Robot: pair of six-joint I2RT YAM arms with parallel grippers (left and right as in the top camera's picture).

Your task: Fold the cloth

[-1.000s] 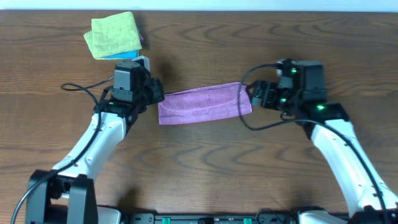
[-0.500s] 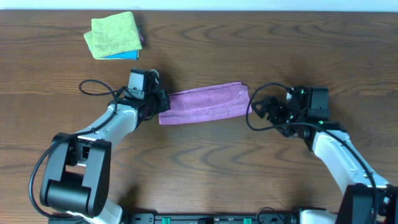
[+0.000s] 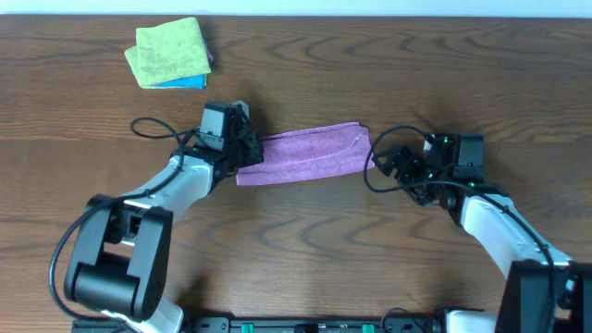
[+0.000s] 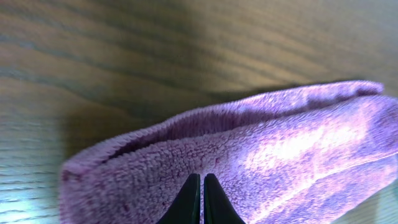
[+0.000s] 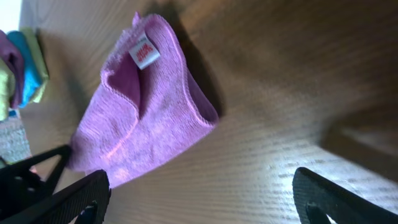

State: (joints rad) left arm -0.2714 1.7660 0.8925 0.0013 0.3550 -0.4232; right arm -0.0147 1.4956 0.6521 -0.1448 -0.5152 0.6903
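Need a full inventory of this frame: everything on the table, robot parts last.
purple cloth: two, one lilac-purple, folded into a long strip at table centre, one darker, in the far left stack
tag: one, white, sewn at the strip's right end
yellow-green cloth: one, folded, far left corner, top of a small stack
blue cloth: one, folded, under the yellow-green one, only an edge showing
table: one, dark brown wood grain
cables: two, black, one looping at each wrist
left gripper: one, black, shut, tips on the strip's left end
right gripper: one, black, open, just off the strip's right end, not touching it
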